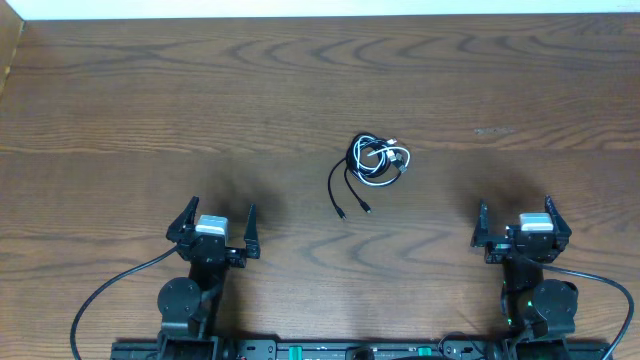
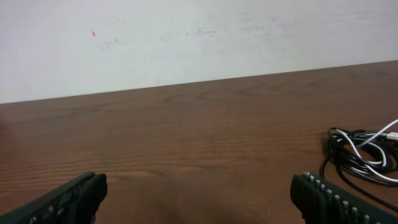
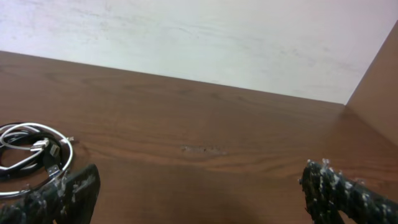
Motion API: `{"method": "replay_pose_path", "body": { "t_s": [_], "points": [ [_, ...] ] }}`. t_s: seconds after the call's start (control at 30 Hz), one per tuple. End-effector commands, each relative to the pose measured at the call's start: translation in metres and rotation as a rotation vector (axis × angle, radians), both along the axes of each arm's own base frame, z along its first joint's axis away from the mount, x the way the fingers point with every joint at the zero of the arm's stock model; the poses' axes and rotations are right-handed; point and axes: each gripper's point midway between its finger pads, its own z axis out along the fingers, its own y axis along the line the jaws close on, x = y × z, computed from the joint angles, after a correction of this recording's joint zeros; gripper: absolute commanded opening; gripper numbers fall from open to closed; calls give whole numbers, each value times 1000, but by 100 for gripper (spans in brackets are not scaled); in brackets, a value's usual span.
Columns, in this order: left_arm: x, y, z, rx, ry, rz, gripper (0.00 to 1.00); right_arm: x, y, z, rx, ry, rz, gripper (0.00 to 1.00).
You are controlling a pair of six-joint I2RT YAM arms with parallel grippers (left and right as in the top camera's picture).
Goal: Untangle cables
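A dark brown, wood-grained worktop (image 1: pixel 150 100) fills nearly the whole overhead view, and both wrist views show it running back to a pale, scuffed wall (image 2: pixel 186 37). In the right wrist view a brown side panel (image 3: pixel 379 93) rises at the far right. The two arms stand at the near edge, their bases cut off by the bottom of the overhead picture, with a thick black wire (image 1: pixel 110 290) looping out from the left one. The left gripper (image 1: pixel 221 207) and the right gripper (image 1: pixel 516 205) both have their fingers spread wide with nothing between them, well apart from the cables (image 1: pixel 375 160). The cables lie on the worktop in a small knot between the two arms and farther out: black loops wound with a white cord (image 1: pixel 398 158), and two black ends (image 1: pixel 340 195) trailing toward the arms. Which strand crosses over which is too fine to make out. The left wrist view cuts the knot (image 2: pixel 364 155) off at its right edge, and the right wrist view shows it (image 3: pixel 31 149) clipped at the left edge and partly behind a finger.
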Motion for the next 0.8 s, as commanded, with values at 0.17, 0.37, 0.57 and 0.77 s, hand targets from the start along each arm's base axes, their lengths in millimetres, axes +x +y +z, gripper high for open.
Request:
{"method": "replay_pose_path", "body": {
  "t_s": [0.17,0.37,0.57,0.77],
  "points": [
    [-2,-7,-8,-64,40,-35,99,0,-4,3,75,-19,-24,99],
    [-5,-7,-2,-78,55,-32,99,0,-4,5,76,-20,-25,99],
    [-7,-7,2,-87,131,-27,99,-1,-8,7,79,18,-48,99],
    [-4,-7,9,-85,235,-22,99,3,-9,10,109,108,-64,99]
  ]
}}
